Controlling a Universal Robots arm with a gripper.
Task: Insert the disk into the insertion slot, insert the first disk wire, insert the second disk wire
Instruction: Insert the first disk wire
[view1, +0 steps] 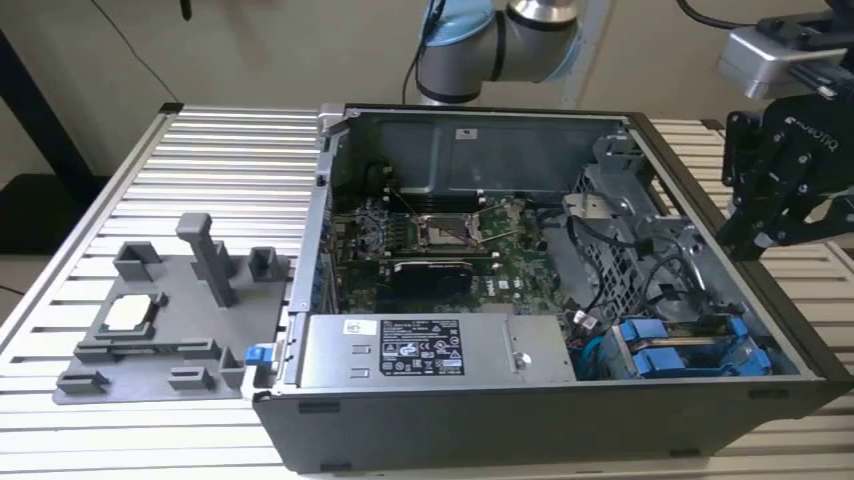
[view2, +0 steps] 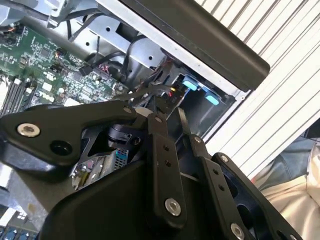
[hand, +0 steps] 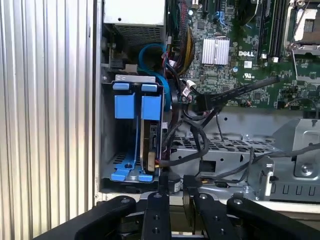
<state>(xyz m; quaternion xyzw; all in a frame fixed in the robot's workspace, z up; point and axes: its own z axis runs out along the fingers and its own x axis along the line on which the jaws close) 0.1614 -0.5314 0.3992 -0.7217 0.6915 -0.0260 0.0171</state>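
Black gripper (hand: 175, 181), spread or pressed together I couldn't tell, hung over the grey computer case's (view1: 534, 412) edge. Loose black cables (hand: 197, 132) beside the blue-framed silver-grey disk (hand: 149, 145) might snag it.

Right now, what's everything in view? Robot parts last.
table: 1, silver, slatted, under everything
computer case: 1, dark grey, open, on the table
motherboard: 1, green, inside the case
power supply: 1, grey with sticker, inside the case
drive cage: 1, grey metal, case corner
disk carriers: 2, bright blue, side by side in the cage
cables: several, black, beside the cage
fixture plate: 1, grey, exterior view's left, on the table
arm: 1, silver and blue, behind the case
gripper: 1, black, above the cage corner
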